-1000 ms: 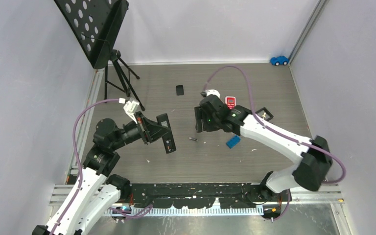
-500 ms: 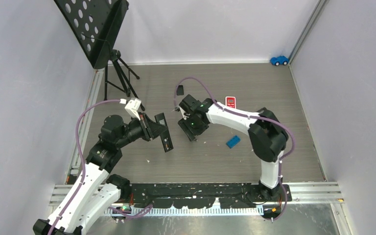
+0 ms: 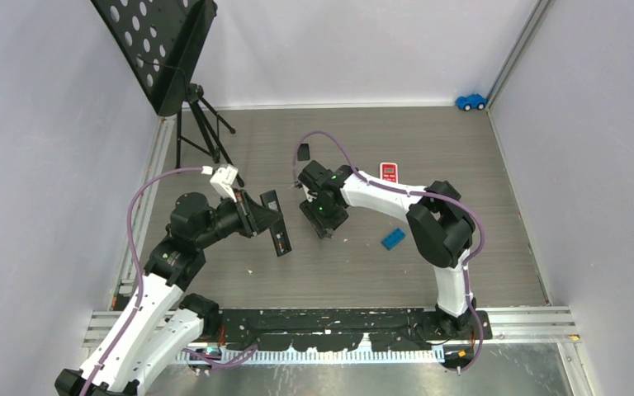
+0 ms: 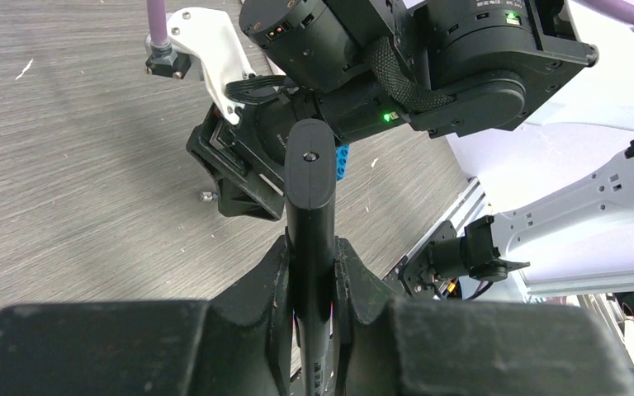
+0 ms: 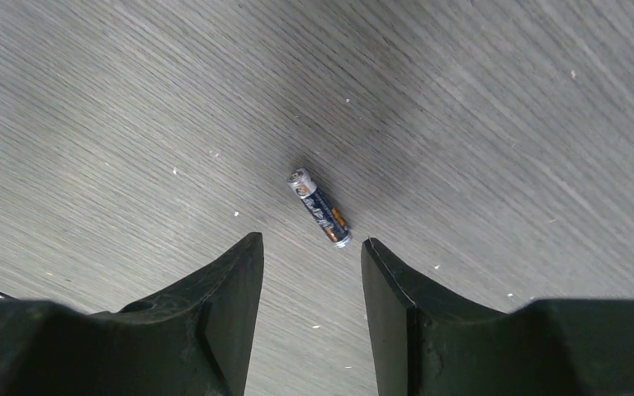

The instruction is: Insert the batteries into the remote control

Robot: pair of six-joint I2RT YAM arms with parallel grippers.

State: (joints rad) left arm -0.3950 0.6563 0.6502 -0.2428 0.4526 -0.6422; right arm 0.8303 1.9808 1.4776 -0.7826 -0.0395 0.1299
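**A:** What are the fingers of the right gripper doing?

**B:** The two dark fingers are spread apart and point down at the grey wood-grain table. Nothing sits between them. One battery, dark with orange marks and silver ends, lies flat on the table just beyond the fingertips. It is angled across the gap and touches neither finger.

**A:** And the left gripper?

**B:** Its fingers are pressed against the two sides of a black remote control. They pinch it near its middle, so the remote is held off the table. The rounded far end sticks out past the fingers towards the back of the table.

**A:** How do the arms sit overall?

**B:** From above, the left arm reaches in from the left with the remote slanting down at its tip. The right arm bends in from the right and folds back towards the middle of the table. The two grippers are near each other but apart.

**A:** What else is on the table?

**B:** A blue block lies to the right of the right gripper. Farther back there is a small red and white device and a small black piece. A blue toy car sits in the far right corner, and a black music stand rises at the far left.
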